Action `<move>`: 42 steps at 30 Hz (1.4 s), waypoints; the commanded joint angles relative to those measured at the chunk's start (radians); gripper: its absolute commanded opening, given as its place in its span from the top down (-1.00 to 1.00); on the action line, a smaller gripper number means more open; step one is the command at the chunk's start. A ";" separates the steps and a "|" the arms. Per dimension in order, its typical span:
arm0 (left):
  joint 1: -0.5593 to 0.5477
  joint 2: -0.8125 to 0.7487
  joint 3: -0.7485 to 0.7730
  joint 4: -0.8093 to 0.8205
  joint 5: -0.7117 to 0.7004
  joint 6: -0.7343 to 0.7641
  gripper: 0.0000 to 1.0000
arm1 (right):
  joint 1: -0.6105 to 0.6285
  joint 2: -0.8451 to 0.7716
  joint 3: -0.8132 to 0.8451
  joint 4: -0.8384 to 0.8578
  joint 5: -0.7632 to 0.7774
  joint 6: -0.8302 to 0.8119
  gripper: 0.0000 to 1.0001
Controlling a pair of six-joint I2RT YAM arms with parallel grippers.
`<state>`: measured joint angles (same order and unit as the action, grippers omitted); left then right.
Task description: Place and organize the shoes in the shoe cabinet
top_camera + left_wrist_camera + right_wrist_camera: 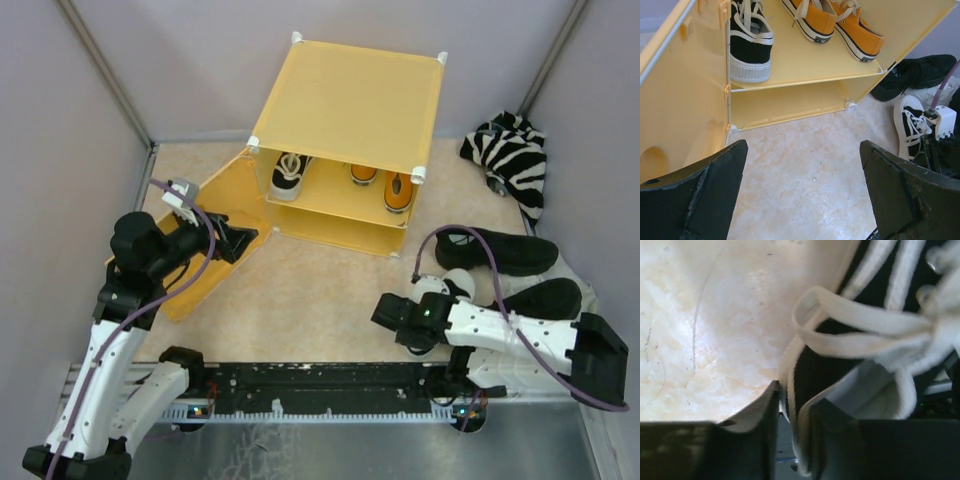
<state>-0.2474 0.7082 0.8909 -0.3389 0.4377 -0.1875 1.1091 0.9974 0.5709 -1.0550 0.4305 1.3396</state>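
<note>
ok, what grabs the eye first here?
The yellow-orange shoe cabinet dominates the back centre, its door swung open to the left, with one black-and-white sneaker and the orange pair inside. Near right, the right gripper pinches the rim of the second black-and-white sneaker.

shelf gap: room between black-and-white sneaker [289,174] and orange pair [398,190].
lower compartment [785,102]: front open, nothing seen inside.
left side: open door [228,190] blocks.
right side: black shoes [500,250] and zebra cloth [512,150] crowd the floor.
</note>
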 commanded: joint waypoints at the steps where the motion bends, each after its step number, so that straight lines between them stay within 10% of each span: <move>1: -0.006 -0.012 -0.001 0.012 0.006 -0.009 -0.99 | 0.067 0.067 0.054 0.054 0.039 -0.007 0.73; 4: -0.006 -0.012 0.004 0.012 0.004 -0.010 -0.99 | 0.146 0.152 0.190 0.059 0.094 -0.105 1.00; 19: -0.006 -0.033 0.025 -0.011 -0.014 -0.003 -0.99 | 0.316 0.345 0.657 0.256 0.086 -0.578 1.00; 42: -0.006 -0.015 0.040 -0.012 -0.017 0.006 -0.99 | -0.099 0.564 0.946 0.654 -0.090 -1.103 1.00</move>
<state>-0.2474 0.6884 0.9020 -0.3523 0.4290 -0.1860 1.0588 1.5509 1.4361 -0.5392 0.3176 0.3340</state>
